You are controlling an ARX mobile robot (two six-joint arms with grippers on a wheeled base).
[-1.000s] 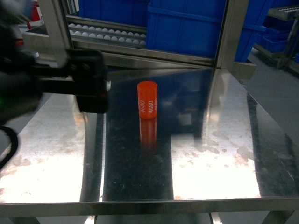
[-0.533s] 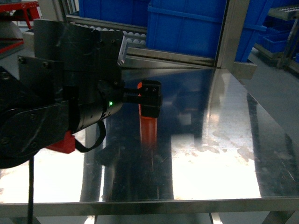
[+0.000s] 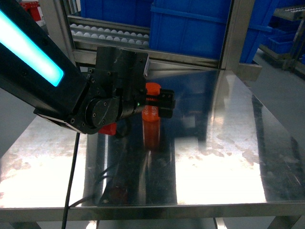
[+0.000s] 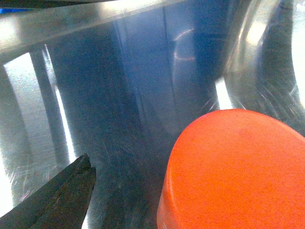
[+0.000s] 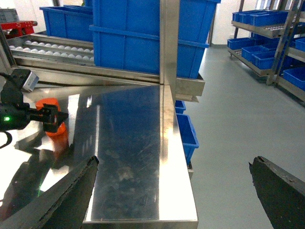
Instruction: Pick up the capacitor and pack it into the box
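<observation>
- Left arm, black with a lit cyan strip (image 3: pixel 31 47), reaches in from the upper left of the head view across the polished stainless-steel surface (image 3: pixel 214 157).
- Left gripper (image 3: pixel 157 102) sits at the orange cylindrical capacitor (image 3: pixel 151 112), its black fingers (image 3: pixel 167 104) at the upper part of the body. Fingers around it, but released, not clenched.
- Capacitor stands upright on the surface, mid-depth, slightly left of centre; its orange reflection runs down the steel below it.
- Left wrist view: capacitor's flat orange top (image 4: pixel 238 171) fills the lower right; one dark fingertip (image 4: pixel 57 200) at lower left, apart from it with bare steel between. Other finger out of view.
- Right wrist view: same capacitor (image 5: pixel 53 126) far left with the left gripper (image 5: pixel 50 115) on it.
- Right gripper (image 5: pixel 176 191): fingers released, spread wide, one dark tip (image 5: pixel 62 195) at lower left, the other at lower right, hovering at the near right corner of the surface, grasping nothing.
- Behind the surface: steel upright post (image 5: pixel 169 43), roller conveyor track (image 3: pixel 105 33), stacked blue plastic crates (image 3: pixel 190 26).
- Far right: grey floor (image 5: pixel 228 129) and shelving with more blue crates (image 5: pixel 267 24).
</observation>
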